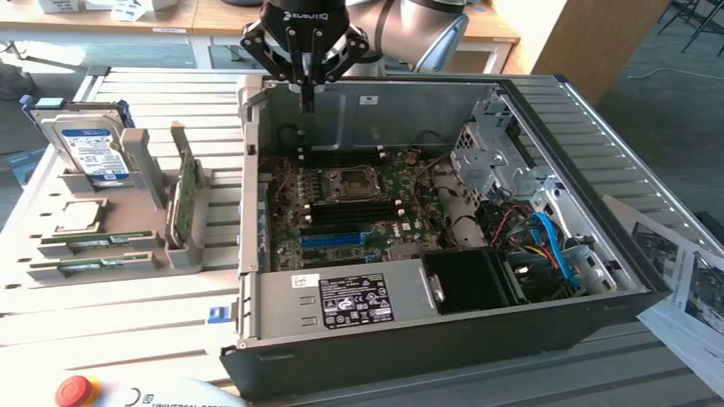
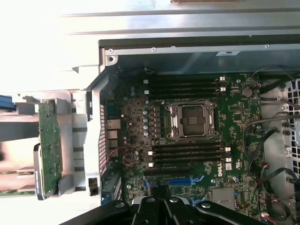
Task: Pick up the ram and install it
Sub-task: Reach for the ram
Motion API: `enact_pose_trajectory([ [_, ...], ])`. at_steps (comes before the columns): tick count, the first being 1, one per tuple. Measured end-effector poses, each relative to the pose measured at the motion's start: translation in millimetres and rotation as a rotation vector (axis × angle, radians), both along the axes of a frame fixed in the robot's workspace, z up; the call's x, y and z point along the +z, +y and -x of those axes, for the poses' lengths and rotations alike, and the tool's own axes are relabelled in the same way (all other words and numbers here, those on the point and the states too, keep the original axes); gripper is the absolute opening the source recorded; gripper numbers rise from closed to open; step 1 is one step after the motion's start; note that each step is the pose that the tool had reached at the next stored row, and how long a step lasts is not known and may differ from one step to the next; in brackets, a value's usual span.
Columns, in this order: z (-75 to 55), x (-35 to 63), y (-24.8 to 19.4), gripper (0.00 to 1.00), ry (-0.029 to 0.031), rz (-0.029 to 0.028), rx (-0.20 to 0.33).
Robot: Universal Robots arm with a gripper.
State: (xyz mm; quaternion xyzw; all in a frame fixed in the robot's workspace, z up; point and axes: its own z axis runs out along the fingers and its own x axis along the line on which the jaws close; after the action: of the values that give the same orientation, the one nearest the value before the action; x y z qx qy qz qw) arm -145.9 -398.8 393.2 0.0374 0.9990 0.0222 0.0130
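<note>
Gripper [image 2: 161, 206] nearest wrist lens: black fingers clenched, nothing held. Exterior view sets it [image 1: 305, 103] above rear wall of open computer case [image 1: 453, 331]. Wrist view looks straight down on CPU socket [image 2: 192, 119] and black memory slots [image 2: 187, 154]. Ram [image 1: 97, 242] and second ram [image 1: 91, 265] stand on their long edges in grey holder [image 1: 169, 254] at exterior view's left, well apart from gripper. Long axes run along exterior view's left-right. Chips hard to make out.

- The exterior view looks down at an angle from some way off. It takes in the whole open grey-and-black metal computer case [image 1: 453, 348] and the grey plastic parts rack [image 1: 147, 170] at frame left.
- The wrist view looks straight down, close above the case [image 2: 187, 44], from the black gripper [image 1: 307, 103] at the exterior frame's upper centre.
- Both views share the green motherboard [image 1: 385, 216] [image 2: 136, 122], its square silver processor socket [image 1: 353, 182] [image 2: 192, 120] and part of the rack [image 2: 65, 140].
</note>
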Motion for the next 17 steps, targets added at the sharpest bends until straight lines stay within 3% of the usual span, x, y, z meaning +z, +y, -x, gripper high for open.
enact_pose_trajectory([
  [17, 28.4, 0.0, 0.0, 0.11, 0.0001, 0.0001, 0.0],
])
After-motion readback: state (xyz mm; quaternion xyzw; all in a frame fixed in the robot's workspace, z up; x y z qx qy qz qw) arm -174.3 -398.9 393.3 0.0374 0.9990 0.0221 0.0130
